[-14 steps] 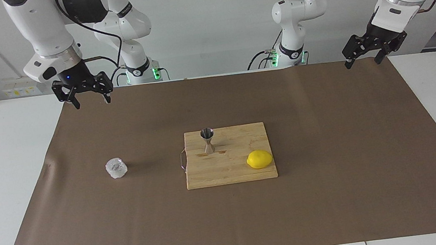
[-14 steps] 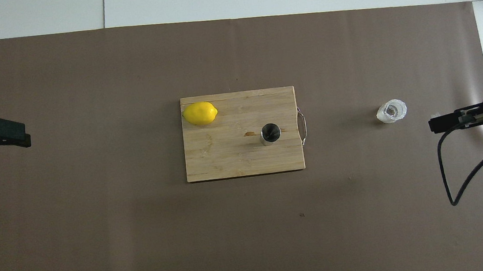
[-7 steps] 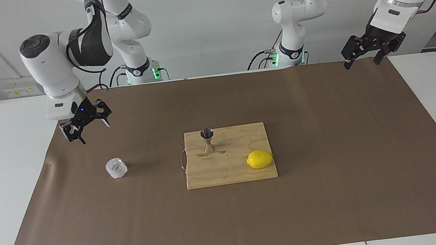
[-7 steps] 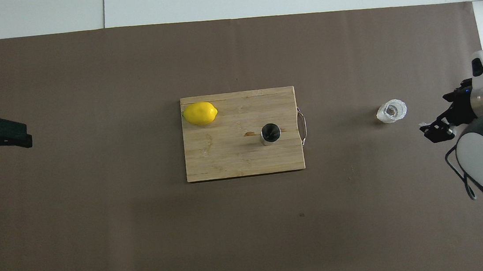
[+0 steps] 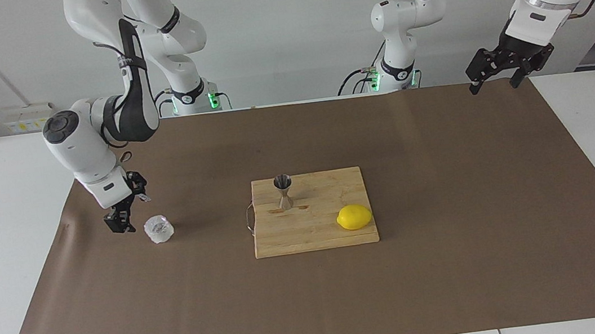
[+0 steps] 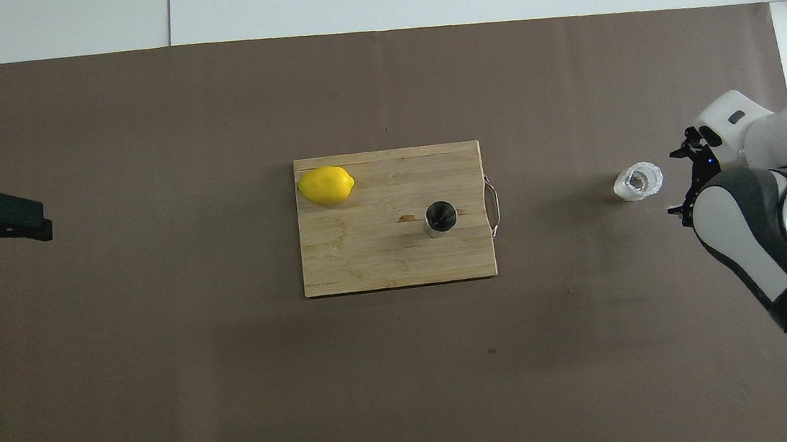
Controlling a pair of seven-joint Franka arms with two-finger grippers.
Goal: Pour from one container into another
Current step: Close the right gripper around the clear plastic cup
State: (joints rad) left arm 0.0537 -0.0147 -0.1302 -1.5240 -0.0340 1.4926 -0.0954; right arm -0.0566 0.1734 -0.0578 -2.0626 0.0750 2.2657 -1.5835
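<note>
I bring the right gripper, fingers open, low beside the squat crinkled clear cup to grasp it; left gripper waits open.

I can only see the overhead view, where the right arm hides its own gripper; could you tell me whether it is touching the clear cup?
Observer: No. The right gripper is low beside the clear cup, open, with a sliver of mat between them.
Operator: Thank you. Is the jigger standing upright?
Observer: Yes, the jigger stands upright on the cutting board, narrow waist plain to see.
Operator: And how high is the left gripper?
Observer: The left gripper waits open, raised in the air over the mat's left side in the overhead view.
</note>
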